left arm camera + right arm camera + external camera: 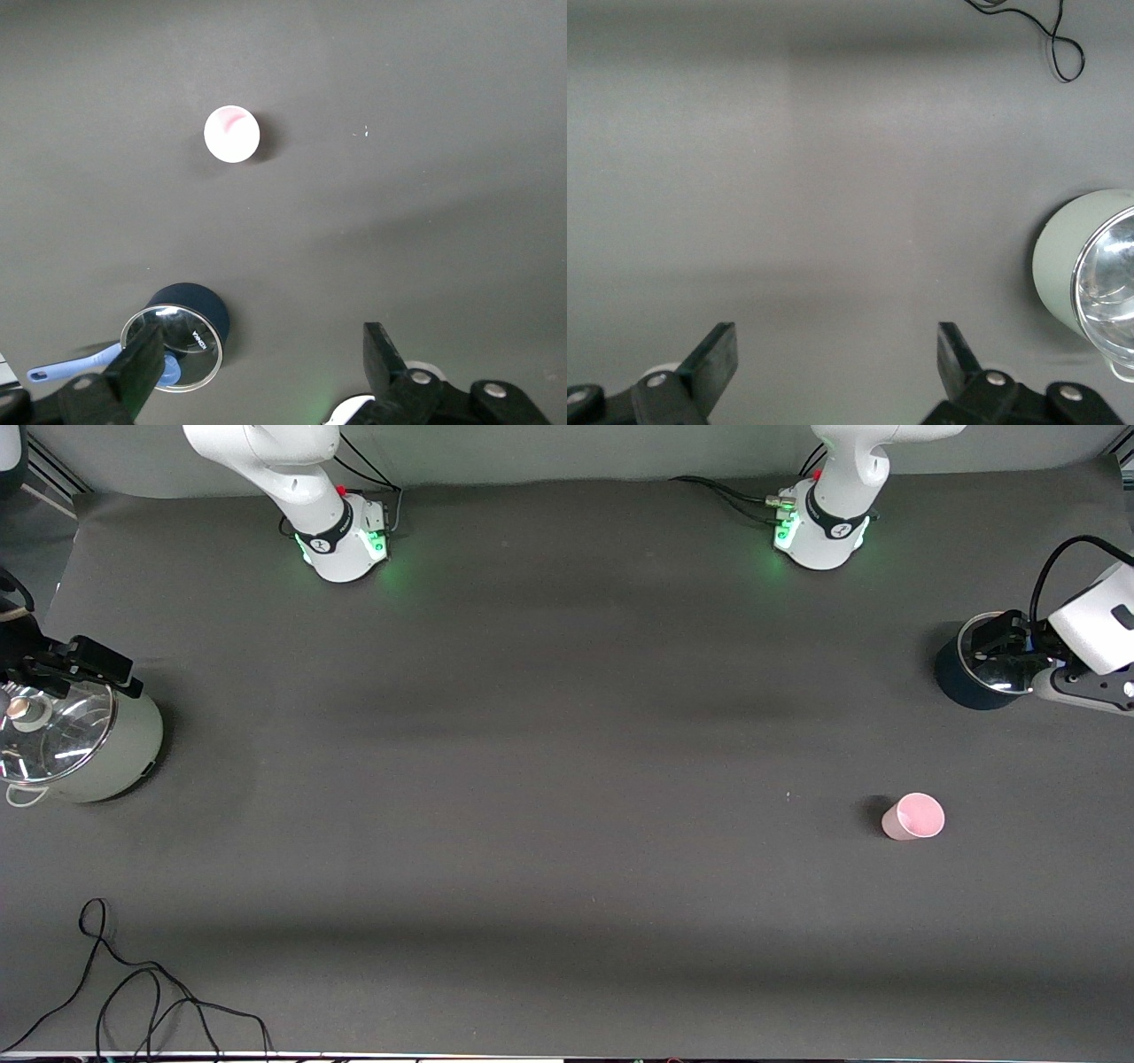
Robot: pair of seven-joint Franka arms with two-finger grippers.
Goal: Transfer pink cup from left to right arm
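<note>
Pale pink, the pink cup (913, 817) (231, 134) stands upright on the grey table (549, 779), toward the left arm's end. The left gripper (261, 367) hangs over the dark blue pot (974, 677), fingers apart and empty. The right gripper (837, 359) hangs over the grey-green pot (84, 748), fingers apart.

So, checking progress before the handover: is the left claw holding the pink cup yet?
No, the pink cup stands alone on the table, and the left claw is open and empty.

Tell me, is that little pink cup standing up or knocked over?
Upright: the pink cup stands on the table, round open mouth facing up.
</note>
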